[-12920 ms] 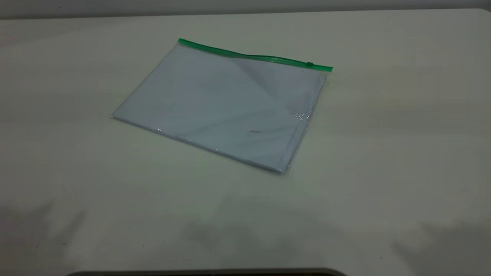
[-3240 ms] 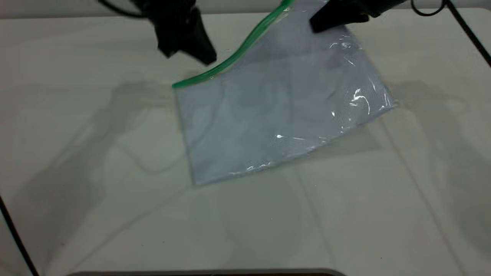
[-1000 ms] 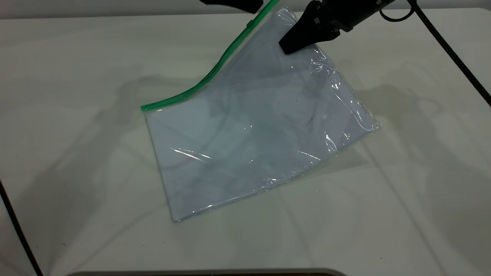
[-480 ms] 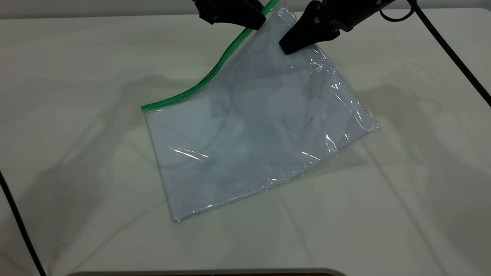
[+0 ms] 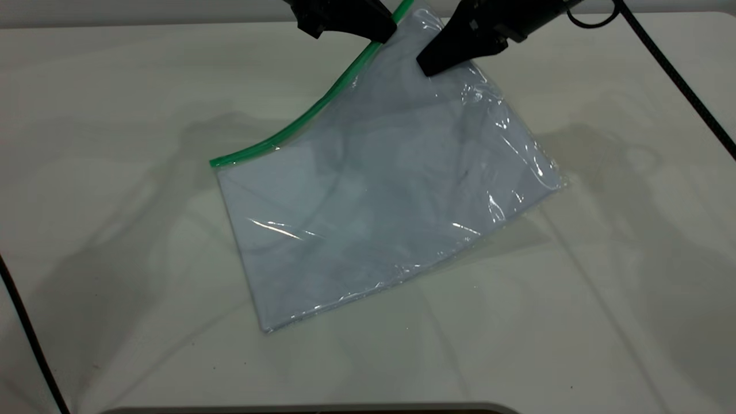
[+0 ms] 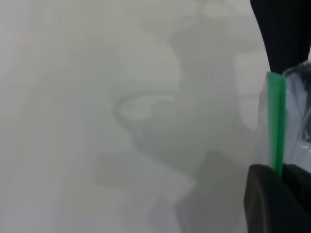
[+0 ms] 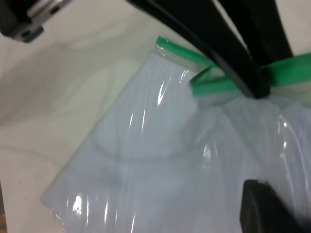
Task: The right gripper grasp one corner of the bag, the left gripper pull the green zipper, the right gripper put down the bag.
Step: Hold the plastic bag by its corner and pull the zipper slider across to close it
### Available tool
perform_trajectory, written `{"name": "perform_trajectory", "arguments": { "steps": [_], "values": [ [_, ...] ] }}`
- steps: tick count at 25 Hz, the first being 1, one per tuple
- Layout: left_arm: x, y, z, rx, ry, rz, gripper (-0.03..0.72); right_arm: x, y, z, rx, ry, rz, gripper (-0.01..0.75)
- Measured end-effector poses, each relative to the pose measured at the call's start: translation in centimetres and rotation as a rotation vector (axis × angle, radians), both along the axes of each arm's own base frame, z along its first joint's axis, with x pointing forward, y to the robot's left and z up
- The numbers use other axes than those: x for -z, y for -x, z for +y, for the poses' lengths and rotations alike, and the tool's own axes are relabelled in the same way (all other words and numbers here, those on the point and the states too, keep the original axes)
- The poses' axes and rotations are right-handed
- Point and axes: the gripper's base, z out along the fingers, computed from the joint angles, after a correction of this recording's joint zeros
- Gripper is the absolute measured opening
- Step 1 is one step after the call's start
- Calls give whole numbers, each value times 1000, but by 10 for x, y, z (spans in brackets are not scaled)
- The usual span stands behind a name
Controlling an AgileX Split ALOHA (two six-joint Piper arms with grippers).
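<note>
We hold the bag [image 5: 379, 190] by its raised corner — the right gripper [image 5: 428, 66] clamped there. The left gripper [image 5: 382, 34] pinches the green zipper [image 5: 299, 123]; the film looks limp and slippery, so grip the strip itself.

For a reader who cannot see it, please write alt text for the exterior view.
A flat clear plastic bag holding white sheets hangs tilted, its raised corner held by the tapered black right hand, its low edge resting on the pale table. The blunt black left hand is at the thin green zipper strip near the top.
</note>
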Motion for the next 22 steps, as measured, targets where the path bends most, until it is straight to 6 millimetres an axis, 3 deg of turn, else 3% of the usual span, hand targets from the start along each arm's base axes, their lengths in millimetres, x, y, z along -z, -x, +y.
{"name": "perform_trajectory", "arguments": {
  "steps": [22],
  "values": [
    [0, -2, 4, -18, -33, 19, 51, -8, -13, -35, 81, -64, 24, 35]
  ]
}}
